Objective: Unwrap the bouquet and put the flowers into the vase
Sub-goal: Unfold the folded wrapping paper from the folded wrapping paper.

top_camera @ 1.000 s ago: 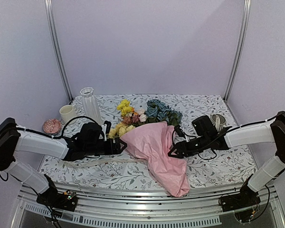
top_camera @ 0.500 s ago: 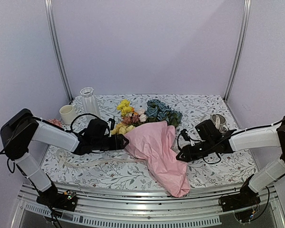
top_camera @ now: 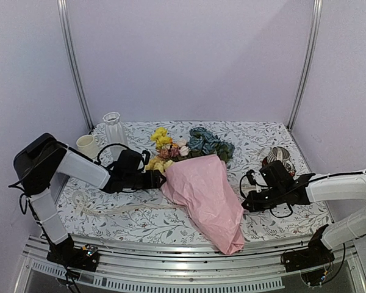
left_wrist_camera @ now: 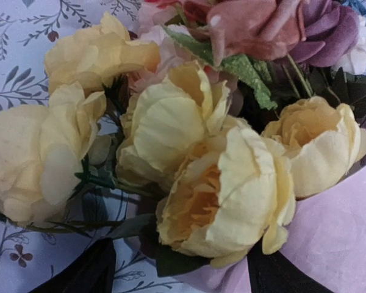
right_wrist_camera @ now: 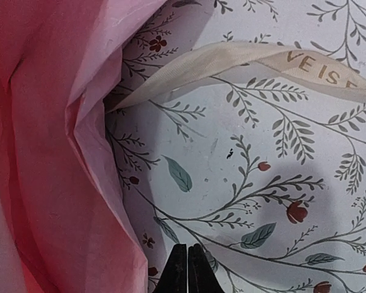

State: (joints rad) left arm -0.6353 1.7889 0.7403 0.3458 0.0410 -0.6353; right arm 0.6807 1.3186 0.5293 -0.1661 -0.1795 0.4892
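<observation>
The bouquet lies mid-table, its pink wrapping paper (top_camera: 204, 192) still round the stems. The flowers (top_camera: 171, 149) stick out at the far end, yellow and pink blooms beside blue-teal clusters (top_camera: 208, 143). My left gripper (top_camera: 160, 180) is open at the flower heads, its fingers either side of a yellow bloom (left_wrist_camera: 226, 195). My right gripper (top_camera: 246, 201) is shut on nothing, just right of the paper (right_wrist_camera: 43, 159), fingertips (right_wrist_camera: 188, 268) over the bare cloth. The white ribbed vase (top_camera: 114, 131) stands upright at the back left.
A cream mug (top_camera: 86, 145) stands left of the vase. A pale ribbon (top_camera: 104, 212) trails loose on the floral tablecloth (top_camera: 280, 220) at the front left, and a length of it (right_wrist_camera: 244, 61) lies near my right gripper. A ribbed cup (top_camera: 280, 155) lies at the right.
My left gripper has pushed forward and right to the yellow blooms. My right gripper has drawn back to the right, away from the paper, and has shut.
</observation>
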